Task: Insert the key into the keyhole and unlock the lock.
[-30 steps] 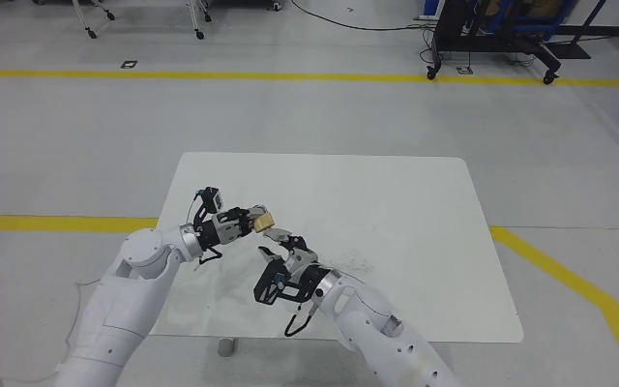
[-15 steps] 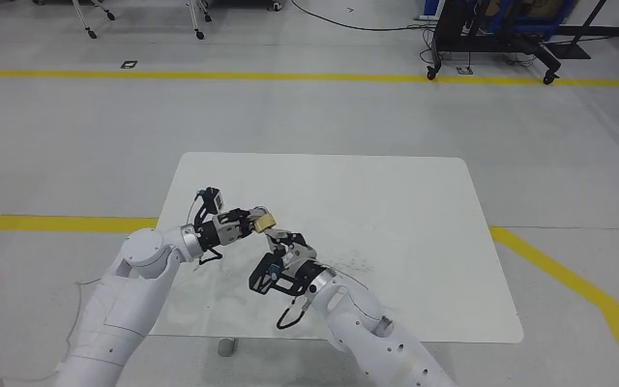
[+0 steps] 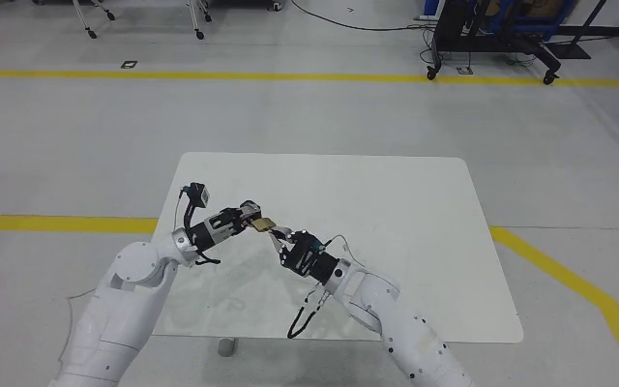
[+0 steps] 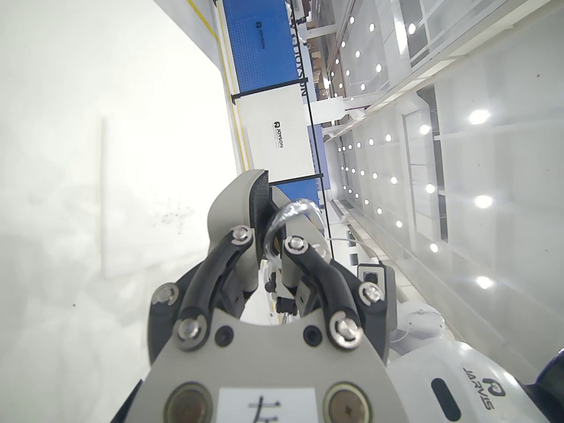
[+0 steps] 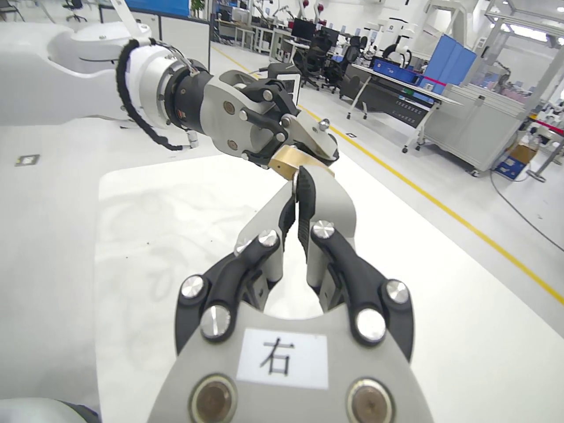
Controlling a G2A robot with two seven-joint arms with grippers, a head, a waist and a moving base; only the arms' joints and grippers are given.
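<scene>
Closer, key (image 5: 294,183) between right fingers (image 5: 328,206), at lock (image 5: 287,161).

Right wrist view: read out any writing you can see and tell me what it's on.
"右": on the white label at the base of the right hand.
Print on the front of the far bench: too small to read.

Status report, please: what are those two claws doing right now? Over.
Left gripper shut on lock, above table. Right gripper shut on key, tip at lock body; insertion unconfirmed. Nothing blocking.
</scene>
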